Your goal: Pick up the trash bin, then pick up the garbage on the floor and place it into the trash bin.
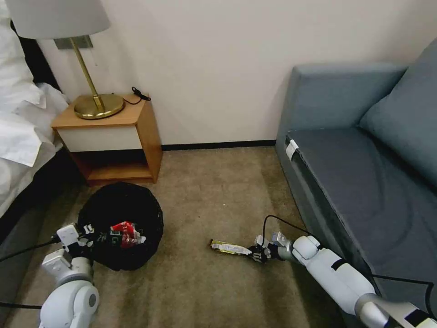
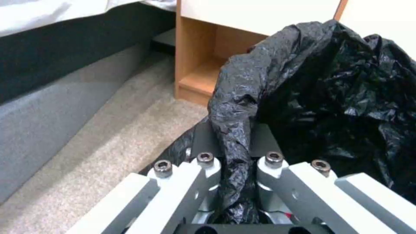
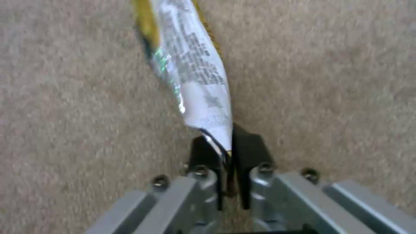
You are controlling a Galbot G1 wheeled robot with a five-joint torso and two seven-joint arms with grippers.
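Beige carpet, head view: trash bin [image 1: 120,225] at lower left, before a wooden nightstand [image 1: 111,136], holds a red-and-white packet [image 1: 126,233]; left gripper [image 1: 88,237] at its near rim. Lower centre, right gripper [image 1: 257,253] meets the snack wrapper [image 1: 230,248]. Left wrist view: jaws pinch the black liner [image 2: 236,130], likely to carry the bin. Right wrist view: jaws pressed together on the wrapper's end, for lifting.

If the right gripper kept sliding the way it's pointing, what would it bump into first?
Probably the trash bin. The right gripper, shut on the snack wrapper, points across bare carpet toward it, though depth is unclear.
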